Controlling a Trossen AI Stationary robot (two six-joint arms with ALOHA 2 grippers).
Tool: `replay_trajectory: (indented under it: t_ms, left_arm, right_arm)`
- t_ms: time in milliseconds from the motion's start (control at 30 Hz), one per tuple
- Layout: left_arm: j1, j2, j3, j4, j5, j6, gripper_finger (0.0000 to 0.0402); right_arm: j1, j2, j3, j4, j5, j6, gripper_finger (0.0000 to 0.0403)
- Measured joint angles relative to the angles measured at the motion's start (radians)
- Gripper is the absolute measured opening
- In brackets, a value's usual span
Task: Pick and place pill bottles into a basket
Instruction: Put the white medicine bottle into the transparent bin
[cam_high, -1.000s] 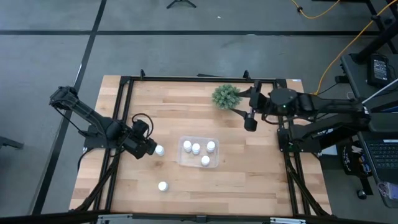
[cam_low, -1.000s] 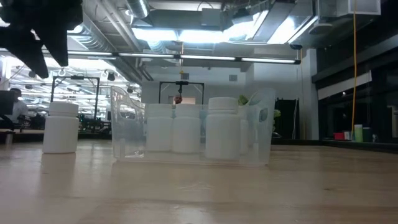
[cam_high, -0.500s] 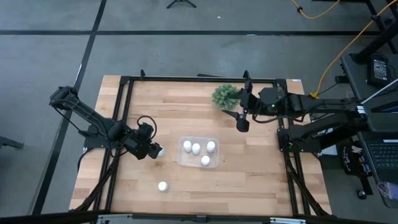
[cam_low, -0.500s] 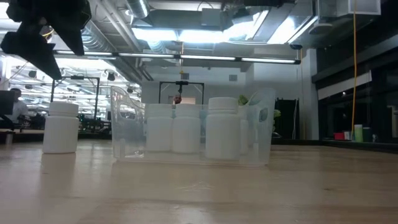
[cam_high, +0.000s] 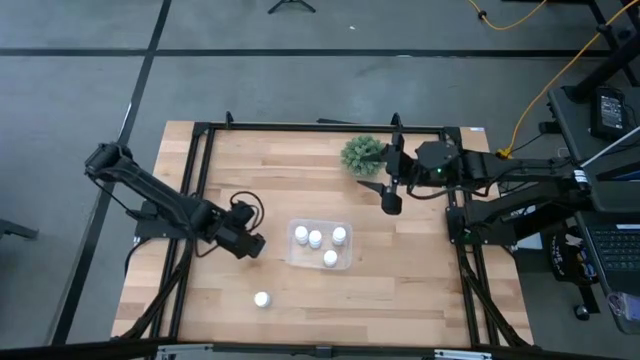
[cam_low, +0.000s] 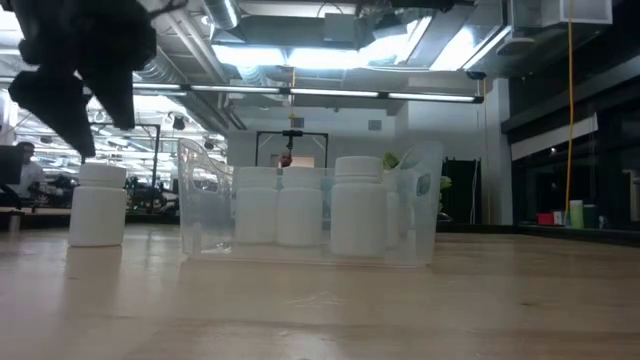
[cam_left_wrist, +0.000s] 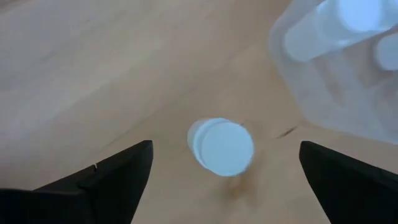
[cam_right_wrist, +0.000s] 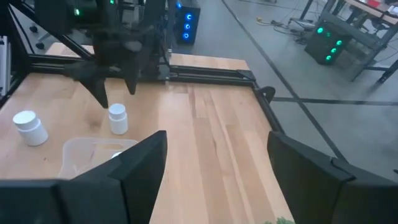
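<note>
Overhead, ceiling lights (cam_low: 330, 55), wooden table (cam_high: 300, 170), grey floor (cam_high: 80, 90)

Under my arms: pale smooth wood-plank surface (cam_high: 300, 300), matt black metal frame (cam_high: 300, 127). Basket (cam_high: 345, 262) clear glossy plastic; pill bottles (cam_high: 315, 238) smooth matt white plastic.

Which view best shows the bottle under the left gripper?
Left wrist view: the bottle sits uncovered between open fingers. In the high view the left gripper hides it; low and right wrist views show its side.
</note>
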Motion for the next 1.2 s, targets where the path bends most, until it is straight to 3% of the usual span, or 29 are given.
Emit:
replay_trajectory:
  t_ms: [300, 567, 933, 1200]
  left_arm:
    - [0.008, 0.135, 0.0, 0.022, 0.031, 0.009, 0.0396]
    - [0.01, 0.217, 0.0, 0.19, 0.113, 0.123, 0.0388]
    - [0.052, 0.234, 0.0, 0.199, 0.117, 0.127, 0.0289]
    - [0.059, 0.233, 0.0, 0.21, 0.123, 0.141, 0.0187]
  right_arm:
    - [0.0, 0.0, 0.0, -0.001, -0.026, -0.003, 0.0279]
    - [0.0, 0.0, 0.0, -0.002, -0.026, -0.003, 0.0279]
    - [0.0, -0.001, 0.0, -0.002, -0.071, 0.001, 0.0279]
    - [0.0, -0.001, 0.0, -0.002, -0.071, 0.002, 0.0279]
